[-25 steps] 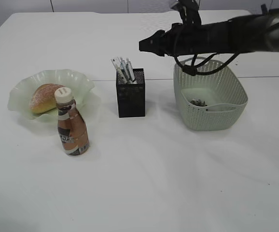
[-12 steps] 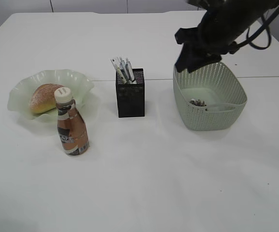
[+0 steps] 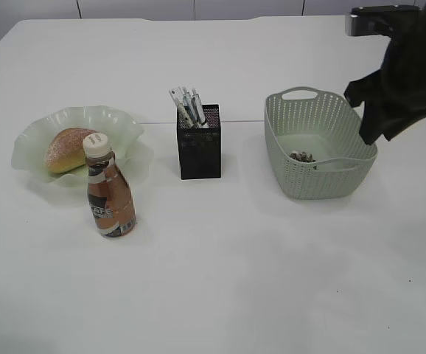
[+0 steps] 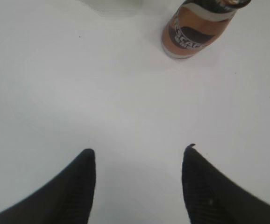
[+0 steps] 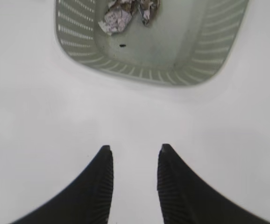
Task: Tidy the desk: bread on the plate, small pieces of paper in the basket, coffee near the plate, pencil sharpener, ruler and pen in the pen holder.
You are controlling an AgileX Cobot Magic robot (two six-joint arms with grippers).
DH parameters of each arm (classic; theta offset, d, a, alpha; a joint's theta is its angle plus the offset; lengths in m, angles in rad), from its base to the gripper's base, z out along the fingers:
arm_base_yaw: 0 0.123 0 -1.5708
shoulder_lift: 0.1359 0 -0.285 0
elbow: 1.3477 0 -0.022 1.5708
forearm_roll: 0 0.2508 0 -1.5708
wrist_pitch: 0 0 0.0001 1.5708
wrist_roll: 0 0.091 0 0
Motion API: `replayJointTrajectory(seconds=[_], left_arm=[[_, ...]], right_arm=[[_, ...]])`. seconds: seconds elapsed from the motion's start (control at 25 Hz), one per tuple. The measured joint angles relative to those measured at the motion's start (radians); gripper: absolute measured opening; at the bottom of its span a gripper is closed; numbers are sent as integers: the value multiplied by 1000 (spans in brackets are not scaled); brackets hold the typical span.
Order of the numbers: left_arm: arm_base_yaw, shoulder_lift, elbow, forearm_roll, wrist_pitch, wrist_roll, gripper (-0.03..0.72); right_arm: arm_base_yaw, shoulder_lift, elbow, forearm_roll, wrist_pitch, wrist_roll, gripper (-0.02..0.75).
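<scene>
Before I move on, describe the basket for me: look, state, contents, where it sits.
The basket is pale grey-green, plastic-looking, with perforated walls, rounded corners and a loop handle at its far rim. It stands upright on the white table, right of the black mesh pen holder and apart from it. Crumpled paper scraps lie on its floor at one end; the rest looks bare. The right hand hangs beside it, touching nothing.

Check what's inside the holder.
Several pens stick up out of the holder, leaning left. Its mesh walls hide the lower part, so a ruler or sharpener inside cannot be confirmed.
</scene>
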State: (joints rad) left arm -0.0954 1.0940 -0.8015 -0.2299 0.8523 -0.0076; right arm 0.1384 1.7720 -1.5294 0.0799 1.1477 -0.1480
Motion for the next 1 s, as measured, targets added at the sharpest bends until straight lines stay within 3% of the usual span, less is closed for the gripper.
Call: replayJointTrajectory(seconds=[0.36,0.64,1.0], left_arm=[[0,-73,0,132,141,-47,433],[0,-295,0,251,271,-158,433],[0,-583,0,303,401,-179,433]], right_arm=[[0,-355,346,-16,-95,15,240],[0,-616,486,-22,-145,28,240],[0,-919,676,-22,-145,103,240]])
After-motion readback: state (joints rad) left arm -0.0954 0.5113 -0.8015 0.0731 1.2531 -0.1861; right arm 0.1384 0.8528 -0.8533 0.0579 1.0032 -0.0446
